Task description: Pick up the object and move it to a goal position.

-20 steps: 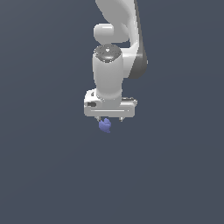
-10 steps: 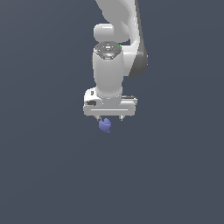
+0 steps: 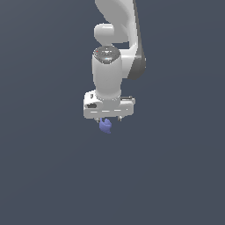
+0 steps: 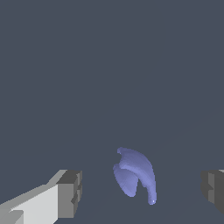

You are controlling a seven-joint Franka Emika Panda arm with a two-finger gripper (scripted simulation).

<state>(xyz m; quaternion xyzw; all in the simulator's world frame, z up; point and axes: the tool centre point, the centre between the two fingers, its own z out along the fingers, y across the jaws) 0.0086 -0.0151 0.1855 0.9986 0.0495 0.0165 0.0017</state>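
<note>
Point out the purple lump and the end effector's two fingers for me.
purple lump point(image 4: 133, 175), wrist view, middle of its curved body
end effector point(image 4: 140, 192), wrist view, midway between the fingertips
fingers point(image 4: 69, 194), wrist view, one gray pad

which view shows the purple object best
The wrist view: the purple object appears large, lying between the open gripper's fingers, touching neither. The exterior view shows only a small lump under the gripper.

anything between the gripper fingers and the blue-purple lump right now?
Nothing visible. In the wrist view the small periwinkle blue-purple matte lump sits in the gap between the white gripper's grey finger pads, jaws open, bare floor on both sides. No goal marker is visible.
</note>
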